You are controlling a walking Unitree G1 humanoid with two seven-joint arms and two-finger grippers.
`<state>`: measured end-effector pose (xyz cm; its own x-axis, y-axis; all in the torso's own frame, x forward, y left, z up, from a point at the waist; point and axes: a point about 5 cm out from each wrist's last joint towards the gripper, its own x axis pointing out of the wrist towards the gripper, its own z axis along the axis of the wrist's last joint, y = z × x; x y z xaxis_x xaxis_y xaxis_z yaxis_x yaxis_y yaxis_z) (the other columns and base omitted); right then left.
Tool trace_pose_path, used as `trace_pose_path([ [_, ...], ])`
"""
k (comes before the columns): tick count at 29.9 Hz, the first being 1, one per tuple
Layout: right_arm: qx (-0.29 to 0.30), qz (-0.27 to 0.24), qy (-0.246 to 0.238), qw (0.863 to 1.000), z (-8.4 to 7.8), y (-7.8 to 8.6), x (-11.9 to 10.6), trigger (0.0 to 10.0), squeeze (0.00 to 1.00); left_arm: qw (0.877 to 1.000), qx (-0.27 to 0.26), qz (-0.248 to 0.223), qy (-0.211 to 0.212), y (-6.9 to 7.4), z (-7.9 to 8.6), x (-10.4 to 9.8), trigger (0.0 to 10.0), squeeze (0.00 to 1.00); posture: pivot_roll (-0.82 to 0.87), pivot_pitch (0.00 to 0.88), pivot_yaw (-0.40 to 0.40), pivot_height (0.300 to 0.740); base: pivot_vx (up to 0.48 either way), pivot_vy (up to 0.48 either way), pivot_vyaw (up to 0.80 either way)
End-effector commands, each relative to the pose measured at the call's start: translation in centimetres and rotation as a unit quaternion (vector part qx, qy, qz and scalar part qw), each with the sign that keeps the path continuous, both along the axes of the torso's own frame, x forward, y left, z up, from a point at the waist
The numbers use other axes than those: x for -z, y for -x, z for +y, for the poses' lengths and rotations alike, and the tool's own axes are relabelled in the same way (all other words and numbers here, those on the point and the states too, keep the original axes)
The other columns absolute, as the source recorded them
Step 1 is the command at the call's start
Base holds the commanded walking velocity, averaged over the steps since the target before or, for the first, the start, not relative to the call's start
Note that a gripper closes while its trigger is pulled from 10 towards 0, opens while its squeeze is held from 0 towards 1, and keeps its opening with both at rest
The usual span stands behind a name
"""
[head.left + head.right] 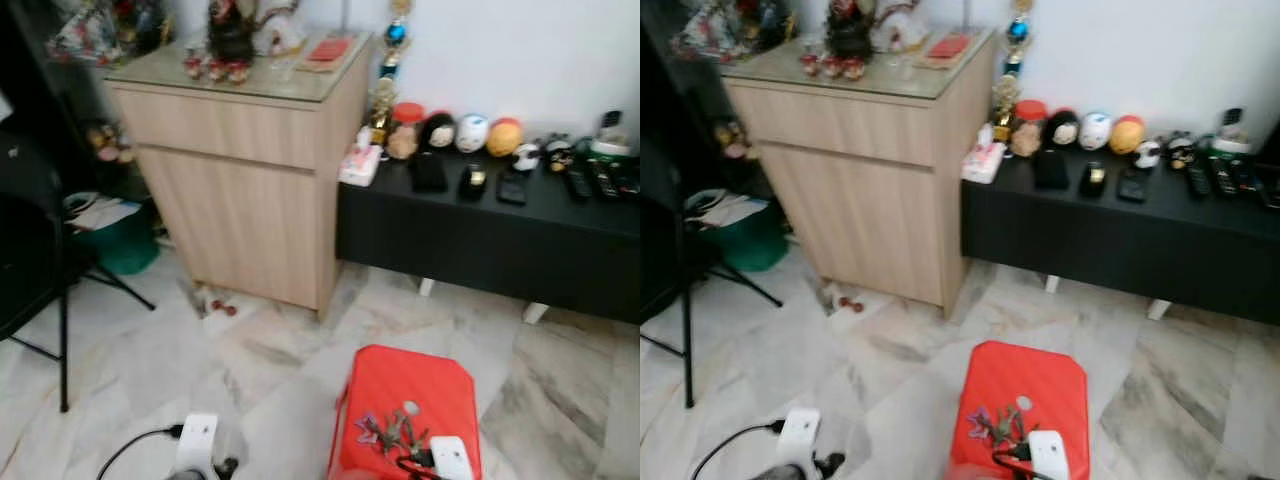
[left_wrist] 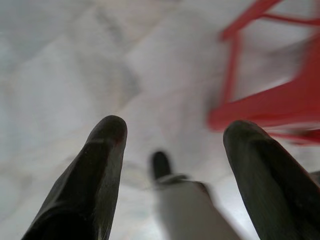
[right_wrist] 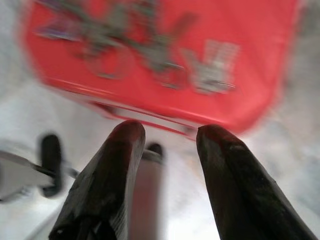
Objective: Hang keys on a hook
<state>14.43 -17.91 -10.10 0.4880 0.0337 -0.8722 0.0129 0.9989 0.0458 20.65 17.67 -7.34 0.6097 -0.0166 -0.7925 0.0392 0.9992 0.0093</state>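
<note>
Right, both grippers empty, fingers apart: right gripper (image 3: pixel 165 137) just short of the stool (image 1: pixel 385 385), left gripper (image 2: pixel 172 135) over floor. Keys (image 1: pixel 392 432) lie on the stool's near edge. I'd slow down, centre, then descend.

— Classification of premises?
— Private home, living room. Marble-pattern floor tiles (image 1: pixel 130 350), light wood cabinet (image 1: pixel 245 170) carrying ornaments, low black TV bench (image 1: pixel 500 235) with remote controls (image 1: pixel 590 182) and round figurines (image 1: pixel 472 132).

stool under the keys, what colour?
Red. The stool with the keys on top shows best in the left eye view.
</note>
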Motion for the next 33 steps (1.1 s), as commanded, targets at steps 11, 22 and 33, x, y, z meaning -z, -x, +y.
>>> trace_pose_path([
  [11, 0.001, -0.019, -0.014, 1.000, 0.8, -0.8, -0.3, 10.0, 0.00, 1.000, -0.006, 0.015, -0.015, 1.1, 1.3, 0.4, 10.0, 0.00, 0.05, 0.000, -0.037, 0.740, 0.000, 0.000, 0.00],
  [22, 0.033, -0.112, -0.006, 0.993, -0.1, -3.1, -1.7, 10.0, 0.00, 0.996, -0.075, -0.053, 0.004, 0.7, 1.5, -0.1, 10.0, 0.00, 0.03, 0.000, -0.036, 0.740, 0.000, 0.000, 0.00],
  [33, 0.126, -0.316, 0.029, 0.940, -4.5, -7.0, -6.3, 10.0, 0.00, 0.980, -0.129, -0.147, 0.021, 0.2, 1.6, -1.1, 10.0, 0.00, 0.03, 0.000, -0.043, 0.740, 0.000, 0.000, 0.00],
])
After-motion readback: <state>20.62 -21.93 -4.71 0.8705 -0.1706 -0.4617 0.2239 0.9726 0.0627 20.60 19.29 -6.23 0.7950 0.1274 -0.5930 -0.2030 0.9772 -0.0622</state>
